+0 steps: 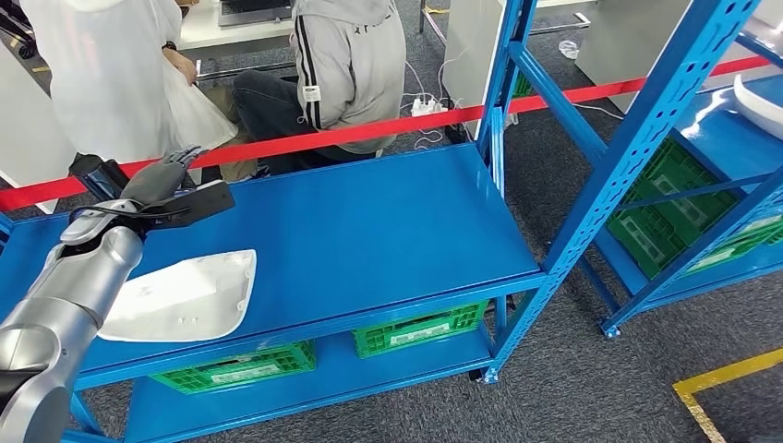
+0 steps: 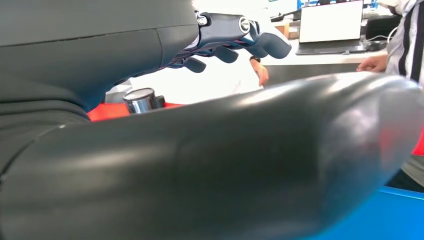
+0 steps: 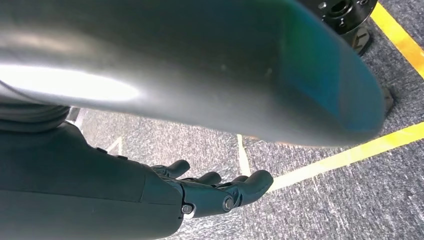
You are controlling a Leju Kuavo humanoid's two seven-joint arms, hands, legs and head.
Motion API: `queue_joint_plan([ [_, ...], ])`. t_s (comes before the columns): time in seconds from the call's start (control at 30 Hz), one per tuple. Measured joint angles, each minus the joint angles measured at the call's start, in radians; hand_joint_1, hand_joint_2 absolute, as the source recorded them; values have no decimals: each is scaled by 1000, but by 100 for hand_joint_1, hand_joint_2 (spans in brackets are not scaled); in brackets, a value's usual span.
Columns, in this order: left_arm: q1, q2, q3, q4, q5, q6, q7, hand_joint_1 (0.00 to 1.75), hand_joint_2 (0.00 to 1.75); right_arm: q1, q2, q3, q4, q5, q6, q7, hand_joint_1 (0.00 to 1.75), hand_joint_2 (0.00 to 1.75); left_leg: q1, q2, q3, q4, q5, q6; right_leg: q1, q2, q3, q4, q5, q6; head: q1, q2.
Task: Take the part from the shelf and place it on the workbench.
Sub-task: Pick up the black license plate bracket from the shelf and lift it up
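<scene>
A white moulded part [image 1: 180,295] lies on the left front of the blue shelf board [image 1: 388,221]. My left arm reaches over it, and my left hand [image 1: 164,180] hovers above the back left of the board, beyond the part and not touching it. In the left wrist view, the left hand's fingers [image 2: 235,37] are stretched out with nothing in them. My right hand [image 3: 215,192] hangs over the grey carpet with loosely curved fingers and holds nothing.
A red tape [image 1: 369,132] runs behind the shelf, with two people [image 1: 351,65] close behind it. Green crates [image 1: 420,329] sit on the lower board. A second blue rack at the right holds another white part [image 1: 762,106] and green crates [image 1: 679,208]. Yellow floor lines [image 3: 350,155] cross the carpet.
</scene>
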Motion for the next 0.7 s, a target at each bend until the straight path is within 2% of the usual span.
queue_joint_plan([
  [0.27, 56, 60, -19, -34, 58, 28, -30, 0, 0, 3, 1, -4, 0, 7, -6, 7, 0, 0, 0, 0, 0, 0, 0, 0, 0, 0, 0, -1, 0, 0, 0, 0],
  [0.37, 85, 69, -19, -56, 79, 86, -20, 0, 0, 3, 1, -5, 0, 7, -6, -1, 0, 0, 0, 0, 0, 0, 0, 0, 0, 0, 0, -1, 0, 0, 0, 0],
  [0.53, 168, 70, -19, -129, 116, 237, 25, 0, 0, 2, 2, -8, 0, 7, -6, -5, 0, 0, 0, 0, 0, 0, 0, 0, 0, 0, 1, -1, 0, 0, 0, 0],
  [0.7, 263, 72, -20, -237, 151, 257, 52, 0, 0, 3, 2, -8, 0, 10, -8, -4, 0, 0, 0, 0, 0, 0, -1, 1, 0, 0, 1, -2, 0, 0, 0, 0],
])
